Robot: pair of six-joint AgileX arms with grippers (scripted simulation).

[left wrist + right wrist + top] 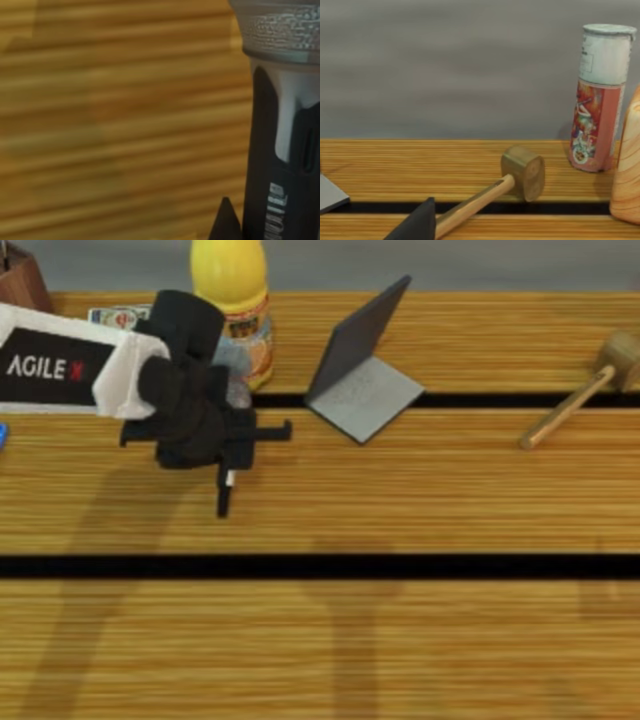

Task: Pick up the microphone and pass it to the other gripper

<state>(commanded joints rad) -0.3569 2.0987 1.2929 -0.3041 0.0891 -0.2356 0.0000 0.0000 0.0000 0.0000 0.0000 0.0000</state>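
Note:
The microphone (pixel 224 498) is in my left gripper (pixel 228 445), at the table's back left beside the juice bottle. Only the black handle's end shows below the gripper in the top view, pointing toward the front edge. The left wrist view shows the microphone (pixel 280 150) close up, silver mesh head above the black handle. One fingertip (pixel 225 222) presses against the handle, so my left gripper (pixel 280 227) is shut on it. The other gripper, my right gripper (pixel 480 220), is outside the top view. It is parked near the mallet with one finger (pixel 420 222) showing far to the side.
A yellow juice bottle (pixel 235 300) stands just behind the left gripper. A grey half-open folder (pixel 360 370) sits at the back centre. A wooden mallet (pixel 580 390) lies at the back right. A printed can (pixel 600 100) and a wooden block (pixel 627 165) stand beyond it.

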